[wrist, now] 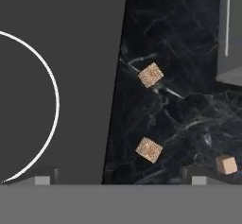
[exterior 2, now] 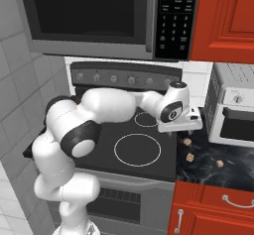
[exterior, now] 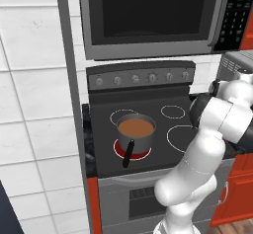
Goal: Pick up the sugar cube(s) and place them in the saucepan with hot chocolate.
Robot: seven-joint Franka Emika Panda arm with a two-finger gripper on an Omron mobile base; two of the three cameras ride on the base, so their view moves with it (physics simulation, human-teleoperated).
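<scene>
The grey saucepan (exterior: 134, 133) stands on the stove's front left burner, which glows red. Its black handle (exterior: 128, 153) points toward the front. Smooth brown hot chocolate (exterior: 135, 127) fills it. Three tan sugar cubes lie on the black marble counter right of the stove: one (wrist: 151, 75) (exterior 2: 187, 141) close to the stove edge, one (wrist: 149, 149) (exterior 2: 190, 157) nearer the front, and one (wrist: 226, 164) (exterior 2: 219, 163) further right. My gripper (wrist: 121, 178) (exterior 2: 184, 129) hovers open above the counter's left edge, looking down on the cubes and holding nothing.
A silver toaster oven (exterior 2: 233, 111) (wrist: 231, 38) stands on the counter just right of the cubes. A microwave (exterior 2: 99, 16) hangs over the stove (exterior 2: 136, 149). Red cabinets (exterior 2: 223, 21) sit above and below the counter. A tiled wall (exterior: 34, 104) bounds the left side.
</scene>
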